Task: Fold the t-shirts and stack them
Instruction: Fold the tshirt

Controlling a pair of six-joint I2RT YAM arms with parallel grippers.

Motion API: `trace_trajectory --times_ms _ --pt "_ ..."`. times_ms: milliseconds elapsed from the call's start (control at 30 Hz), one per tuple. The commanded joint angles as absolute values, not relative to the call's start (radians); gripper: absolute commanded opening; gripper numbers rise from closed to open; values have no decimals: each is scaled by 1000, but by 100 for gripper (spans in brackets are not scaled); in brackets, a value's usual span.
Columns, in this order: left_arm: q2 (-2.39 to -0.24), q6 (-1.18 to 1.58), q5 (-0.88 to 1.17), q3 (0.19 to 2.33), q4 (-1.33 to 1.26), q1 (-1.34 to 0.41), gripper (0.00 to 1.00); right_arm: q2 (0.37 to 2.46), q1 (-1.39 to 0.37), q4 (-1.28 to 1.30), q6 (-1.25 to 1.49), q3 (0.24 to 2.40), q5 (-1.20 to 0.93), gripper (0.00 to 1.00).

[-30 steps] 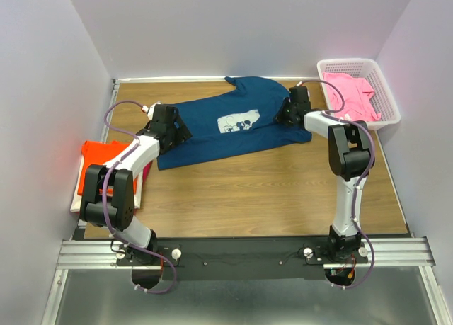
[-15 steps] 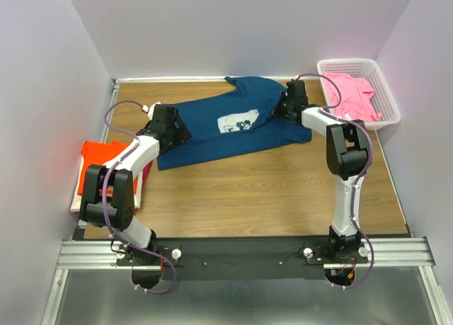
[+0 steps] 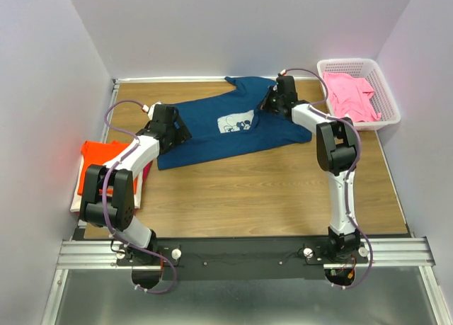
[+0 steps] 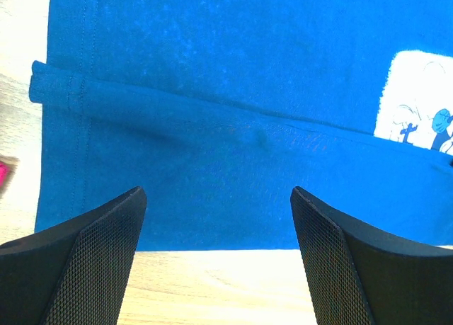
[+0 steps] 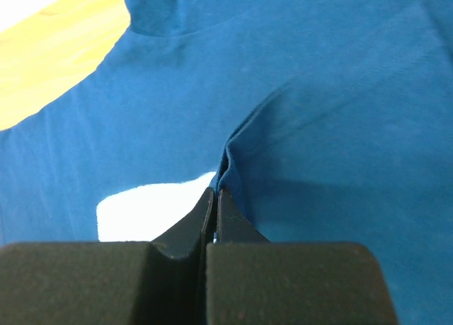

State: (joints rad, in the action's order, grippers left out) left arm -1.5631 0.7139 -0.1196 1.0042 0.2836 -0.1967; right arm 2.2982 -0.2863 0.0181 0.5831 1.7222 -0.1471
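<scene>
Wood-grain table (image 3: 248, 190) between pale walls, top view: the navy t-shirt (image 3: 205, 144) lies spread flat across the far half. A pink t-shirt (image 3: 348, 95) sits in the lattice basket (image 3: 387, 102) at far right, and an orange t-shirt (image 3: 95, 158) lies on the pile at the left edge.

Left wrist view: left claw (image 4: 218, 197) released, its mesh-textured fingers wide apart over the navy shirt's stitched hem.

Right wrist view: right claw (image 5: 214, 197) clenched on a raised ridge of the soft navy knit beside the white print (image 5: 148, 204).

Judged step: the first fold is in hand. The next move calls for opening the right claw and letting go of the pinched side without bunching the limp cloth.
</scene>
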Motion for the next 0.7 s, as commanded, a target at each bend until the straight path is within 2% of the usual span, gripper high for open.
trace_trajectory --times_ms 0,400,467,533,600,633,667 --pt "-1537 695 -133 1034 301 -198 90 2345 -305 -20 574 1773 -190 4" --pt "-1545 693 -124 1031 299 -198 90 2444 -321 -31 624 1902 -230 6" --pt "-1546 695 -121 1025 298 -198 90 2450 -321 -29 630 1910 -244 18" --pt "-1546 699 -120 1022 295 -196 90 2448 -321 -31 629 1913 -248 39" --pt "-1546 703 -118 1014 291 -198 90 2430 -321 -29 618 1895 -247 48" --pt "-1549 706 -115 1012 287 -198 90 2401 -321 -29 615 1885 -241 57" --pt "-1549 710 -117 1012 288 -198 90 2382 -319 -28 603 1875 -224 62"
